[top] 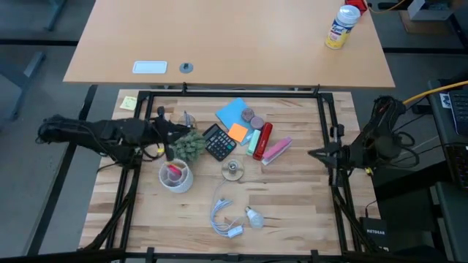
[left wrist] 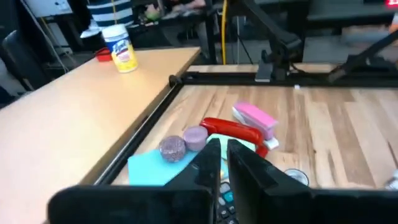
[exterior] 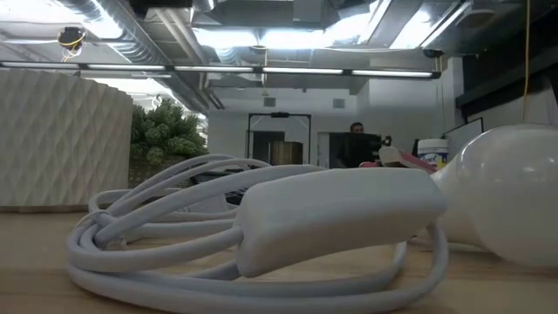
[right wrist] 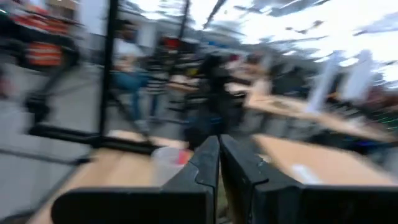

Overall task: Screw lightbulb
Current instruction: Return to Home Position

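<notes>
Lightbulb (top: pixel 254 217) is lying on the wooden surface (top: pixel 307 212), lower centre of the high view, just right of the coiled white cable (top: pixel 221 218) and well apart from both arms. From the low camera I see the bulb swelling up at the right edge of the frame, just beside the cable's white inline switch (exterior: pixel 340 214). My left tool (top: pixel 173 134) hangs at centre left, just beside the small green plant (top: pixel 190 145), its fingers pinched almost together and gripping nothing. My right tool (top: pixel 313 153) sits at centre right, clear of the clutter, fingers closed and empty. Between the two tools lie the black calculator (top: pixel 218 142) and a flat round disc (top: pixel 232 169).
</notes>
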`<action>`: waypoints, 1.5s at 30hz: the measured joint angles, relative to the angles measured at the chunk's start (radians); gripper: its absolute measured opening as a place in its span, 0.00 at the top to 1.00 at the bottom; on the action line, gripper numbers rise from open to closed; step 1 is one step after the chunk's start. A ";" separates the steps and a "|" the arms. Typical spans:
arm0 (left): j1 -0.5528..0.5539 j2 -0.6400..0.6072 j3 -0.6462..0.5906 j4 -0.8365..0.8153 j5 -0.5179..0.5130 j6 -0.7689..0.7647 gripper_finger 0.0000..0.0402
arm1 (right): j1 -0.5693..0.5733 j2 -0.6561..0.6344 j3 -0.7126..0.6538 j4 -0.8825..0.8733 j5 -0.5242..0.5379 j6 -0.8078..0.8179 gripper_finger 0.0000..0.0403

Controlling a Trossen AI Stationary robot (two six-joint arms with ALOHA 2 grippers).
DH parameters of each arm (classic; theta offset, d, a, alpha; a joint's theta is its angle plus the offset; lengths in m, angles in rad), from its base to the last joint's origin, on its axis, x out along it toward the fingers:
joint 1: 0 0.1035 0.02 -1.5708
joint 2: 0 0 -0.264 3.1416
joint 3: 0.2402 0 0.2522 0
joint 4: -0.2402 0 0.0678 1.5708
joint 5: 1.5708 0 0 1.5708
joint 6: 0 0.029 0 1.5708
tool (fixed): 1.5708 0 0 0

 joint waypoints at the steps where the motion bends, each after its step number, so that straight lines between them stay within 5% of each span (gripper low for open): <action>1: 0.017 -0.023 -0.019 0.000 0.022 -0.013 0.95 | -0.011 -0.022 0.000 -0.058 -0.037 0.061 0.95; 6: 0.065 -0.116 -0.151 0.104 0.063 -0.021 0.95 | -0.087 -0.104 0.000 -0.228 -0.107 0.286 0.95; 18: 0.088 -0.248 -0.531 0.401 0.104 -0.135 0.95 | -0.256 -0.037 0.001 -0.286 -0.277 0.394 0.95; 34: 0.088 -0.343 -0.656 0.438 0.103 -0.191 0.95 | -0.492 0.223 0.000 -0.215 -0.562 0.473 0.95; 39: 0.088 -0.342 -0.656 0.436 0.103 -0.190 0.95 | -0.530 0.114 0.000 -0.299 -0.645 0.481 0.95; 45: 0.088 -0.342 -0.656 0.430 0.103 -0.181 0.95 | -0.527 -0.104 -0.004 -0.502 -0.589 0.523 0.95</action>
